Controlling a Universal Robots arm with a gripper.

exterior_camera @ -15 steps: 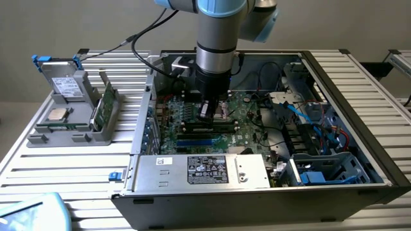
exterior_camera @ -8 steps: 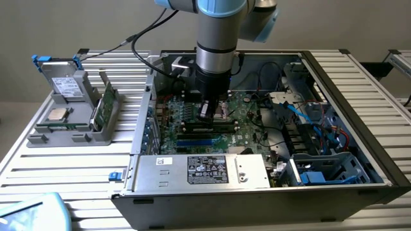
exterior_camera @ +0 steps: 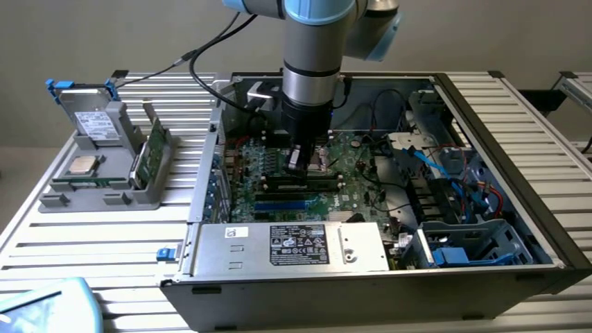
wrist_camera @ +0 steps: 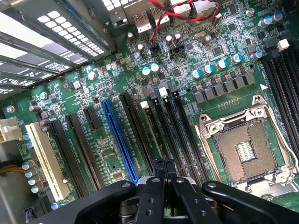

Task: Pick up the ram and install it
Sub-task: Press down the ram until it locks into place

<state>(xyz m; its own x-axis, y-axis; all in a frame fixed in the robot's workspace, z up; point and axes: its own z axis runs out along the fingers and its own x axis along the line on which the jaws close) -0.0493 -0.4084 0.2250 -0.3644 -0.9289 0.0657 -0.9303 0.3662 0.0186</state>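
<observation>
One arm: reached down from above into the open computer case (exterior_camera: 518, 132), its gripper (exterior_camera: 298, 165) low over the motherboard (exterior_camera: 268, 163).
Gripper state: in the wrist view the gripper (wrist_camera: 163, 164) had its two dark fingers (wrist_camera: 158, 173) pressed together side by side, with no gap visible between them.
Ram: in the exterior view the ram (exterior_camera: 310, 184) stood on edge in the black memory slots (exterior_camera: 296, 195), a narrow green stick with dark chips, directly below the gripper tips.
Contact: whether the fingertips touched the stick's top edge could not be told.
Wrist view of board: the closed tips sat at the near end of the long dark memory slots (wrist_camera: 180, 130), beside the empty CPU socket (wrist_camera: 243, 151) in its metal frame; a blue expansion slot (wrist_camera: 119, 140) and a white one (wrist_camera: 44, 158) lay further off.
Parts holder: a grey holder (exterior_camera: 102, 198) sat outside the case at the exterior view's left, carrying a taller green card (exterior_camera: 148, 152) and a silver processor (exterior_camera: 83, 164).
Power supply: a grey box (exterior_camera: 287, 246) with a label lined the case's near wall.
</observation>
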